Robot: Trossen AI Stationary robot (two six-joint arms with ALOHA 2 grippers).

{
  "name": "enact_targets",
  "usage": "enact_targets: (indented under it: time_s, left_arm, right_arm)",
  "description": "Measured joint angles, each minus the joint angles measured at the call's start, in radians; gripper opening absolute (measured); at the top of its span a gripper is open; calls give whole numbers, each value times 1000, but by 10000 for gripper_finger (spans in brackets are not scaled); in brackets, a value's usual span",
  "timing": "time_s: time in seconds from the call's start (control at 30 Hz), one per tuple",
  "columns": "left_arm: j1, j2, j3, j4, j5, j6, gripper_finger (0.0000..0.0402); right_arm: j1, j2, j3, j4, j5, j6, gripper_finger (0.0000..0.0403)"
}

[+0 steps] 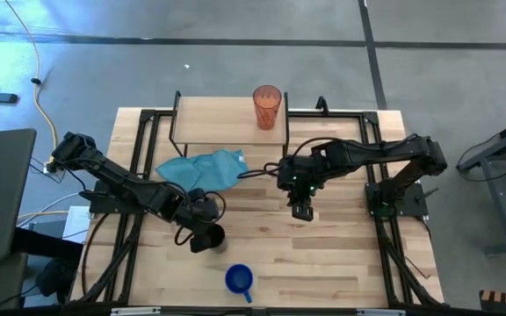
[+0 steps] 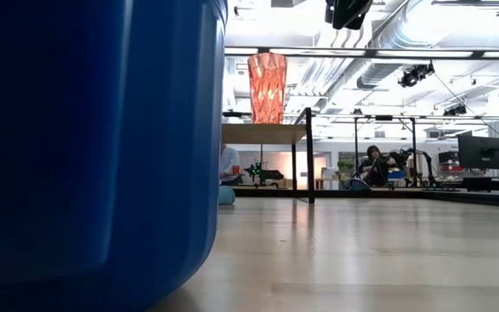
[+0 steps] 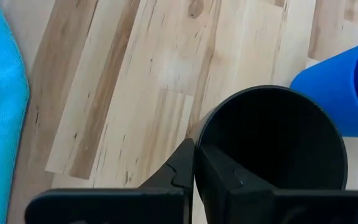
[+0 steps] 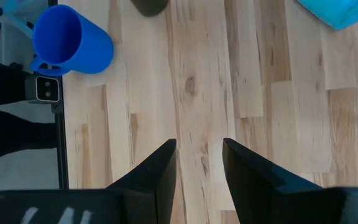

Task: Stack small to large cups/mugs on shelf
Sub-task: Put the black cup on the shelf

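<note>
You have left gripper clamped on black cup rim; shelf lies far side, beyond teal cloth; right gripper narrowly open, idle mid-table.

The light wood worktop carries the shelf at its far edge, a teal cloth just before it, the black cup apparently standing mid-table, and the blue mug near the front.

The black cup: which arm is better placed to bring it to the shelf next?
Left. The left gripper is already shut on the black cup's rim, while the right gripper hangs open over bare table, away from it.
</note>
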Motion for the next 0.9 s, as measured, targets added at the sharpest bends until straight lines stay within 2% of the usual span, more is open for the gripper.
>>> enact_targets:
  time_s: [0.17,0.37,0.7,0.9]
  left_arm:
    - [50,0,78,-125,15,10,2]
    - [153,0,231,-296,14,104,1]
    - [399,-1,459,-457,14,321,0]
    - [578,-1,571,-487,13,423,0]
  right_arm:
    - [0,0,0,0,27,-6,122]
    - [0,0,0,0,47,-25,122]
    - [1,0,0,0,47,-26,122]
    - [1,0,1,2,47,-26,122]
